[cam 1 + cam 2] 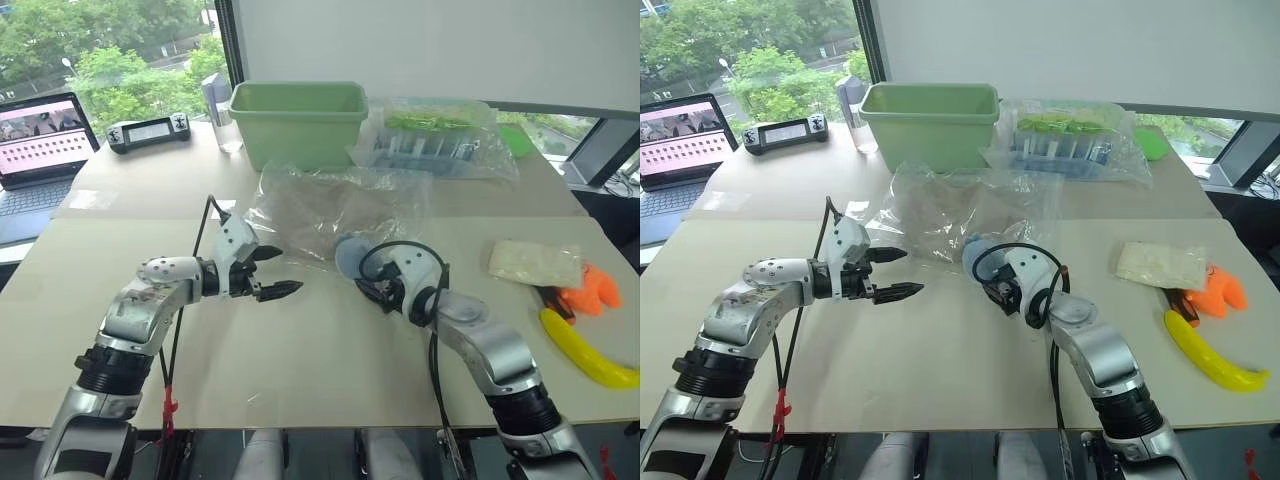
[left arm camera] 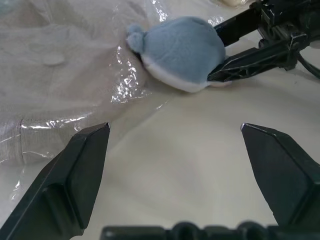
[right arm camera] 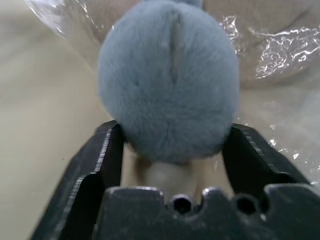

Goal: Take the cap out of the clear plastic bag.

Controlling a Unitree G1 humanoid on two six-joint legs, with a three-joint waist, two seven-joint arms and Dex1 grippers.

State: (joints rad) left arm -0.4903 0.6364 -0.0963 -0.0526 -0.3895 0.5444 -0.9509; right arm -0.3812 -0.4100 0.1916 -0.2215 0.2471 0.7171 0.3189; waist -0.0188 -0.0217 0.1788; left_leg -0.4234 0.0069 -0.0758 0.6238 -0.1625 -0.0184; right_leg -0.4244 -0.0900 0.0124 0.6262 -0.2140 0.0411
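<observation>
The clear plastic bag (image 1: 335,210) lies crumpled on the pale table (image 1: 330,350), just in front of the green tub (image 1: 298,122). Through its wrinkled film shows the beige-tan cap (image 2: 45,80), wholly inside the bag.

The right gripper (image 3: 170,150) has its two black fingers at either side of a small blue-grey plush toy (image 3: 167,82) (round, with a white underside), which sits at the near edge of the bag, touching the plastic. The toy fills the gap between the fingers, and the gripper is closing on it.

The left gripper (image 1: 275,272) hangs above the bare table, to the left of the bag, with its fingers spread wide and nothing between them; it points toward the toy and the bag.

By the tub's right side lies another clear bag with green and blue contents (image 1: 435,135). A yellow banana (image 1: 585,352) and an orange toy (image 1: 590,290) lie at the right edge; a laptop (image 1: 40,140) stands far left.
</observation>
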